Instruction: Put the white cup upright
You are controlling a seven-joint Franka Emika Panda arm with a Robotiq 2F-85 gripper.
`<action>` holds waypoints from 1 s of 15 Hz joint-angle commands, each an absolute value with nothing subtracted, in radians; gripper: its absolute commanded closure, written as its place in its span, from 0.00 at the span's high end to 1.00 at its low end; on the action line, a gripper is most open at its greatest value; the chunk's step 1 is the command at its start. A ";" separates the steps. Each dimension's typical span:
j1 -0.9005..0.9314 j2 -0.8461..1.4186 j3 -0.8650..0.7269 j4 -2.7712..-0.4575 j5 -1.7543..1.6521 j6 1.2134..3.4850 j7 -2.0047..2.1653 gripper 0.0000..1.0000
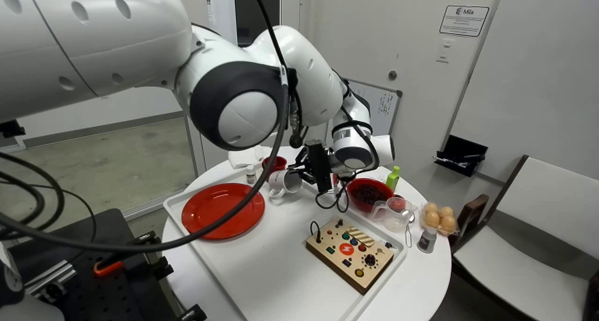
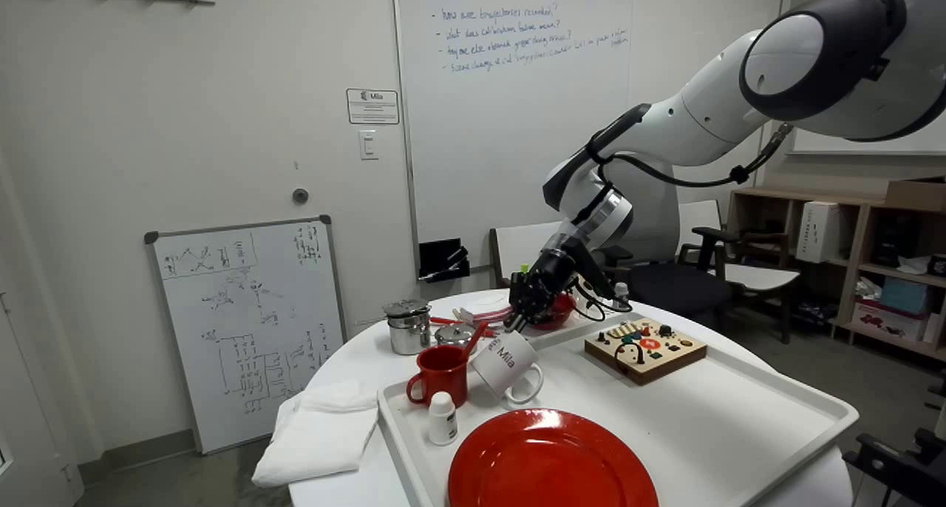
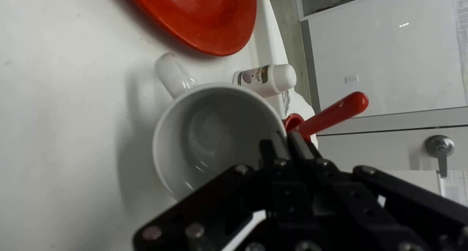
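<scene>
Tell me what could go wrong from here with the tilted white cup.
The gripper pinches the white cup at its rim, so the cup might slip or pivot. Turning it upright could also knock the red cup or the small white bottle, which stand close by.

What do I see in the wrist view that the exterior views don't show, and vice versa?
Only the wrist view clearly shows the inside bottom of the white cup. Only the exterior views show the wooden button box and the red bowl. All share the cup itself, the claw at its rim, the red plate, the red cup and the small white bottle.
</scene>
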State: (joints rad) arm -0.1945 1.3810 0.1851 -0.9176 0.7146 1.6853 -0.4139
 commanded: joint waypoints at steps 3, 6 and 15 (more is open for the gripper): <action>-0.190 1.256 0.156 -1.008 0.691 1.745 -0.420 0.03; -0.177 1.182 0.130 -1.070 0.663 1.764 -0.420 0.02; -0.113 0.970 0.072 -1.318 0.441 1.828 -0.326 0.02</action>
State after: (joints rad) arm -0.1379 1.0736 0.0889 -1.1833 0.5225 1.7645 -0.3900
